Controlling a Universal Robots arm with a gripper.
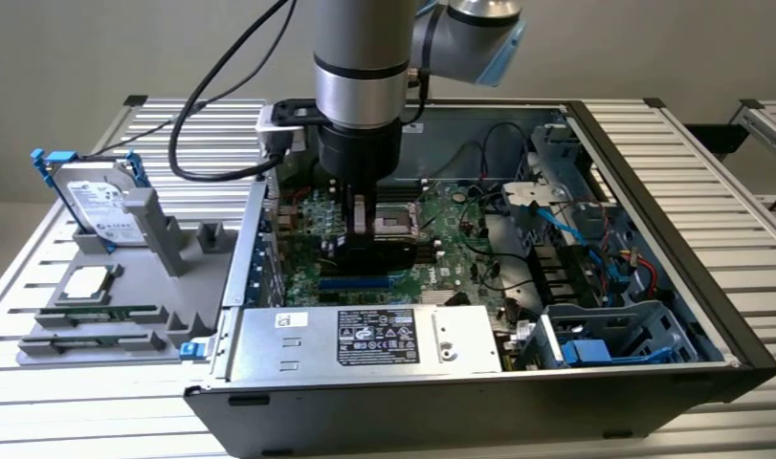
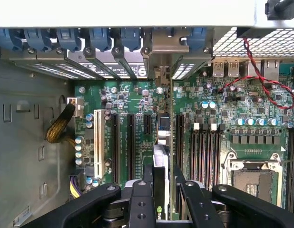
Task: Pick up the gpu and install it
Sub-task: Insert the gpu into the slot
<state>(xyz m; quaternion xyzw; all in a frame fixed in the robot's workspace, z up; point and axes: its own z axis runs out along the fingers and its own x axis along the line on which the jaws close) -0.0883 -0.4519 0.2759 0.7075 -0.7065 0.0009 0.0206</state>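
The robot is at the putting-in step. Its black two-fingered gripper (image 1: 368, 239) (image 2: 163, 202) is deep inside the big open black metal computer case (image 1: 700, 296). Its fingers (image 2: 140, 204) are pinching the gpu (image 1: 377, 256) (image 2: 159, 164), a thin flat card that looks black from the side. The gpu stands on its edge over the green motherboard (image 2: 132, 97), among the long black card slots (image 2: 131, 147). Its silver metal end bracket (image 2: 163, 45) is up at the back wall of the case, near the row of blue clips (image 2: 97, 38). I cannot tell if the card is pushed all the way in. I think this step needs a slow, straight push, with the bottom edge of the card right over its slot and the bracket in its gap, so nothing bends. The case sits on a silver ribbed metal table (image 1: 694, 134). On the exterior view's left, a grey plastic tray (image 1: 170, 239) holds a silver hard drive with blue rails (image 1: 97, 210) and some narrow green memory strips (image 1: 94, 316). A thick black cable (image 1: 222, 86) hangs from the arm, and behind it all is a plain pale wall (image 1: 81, 48)
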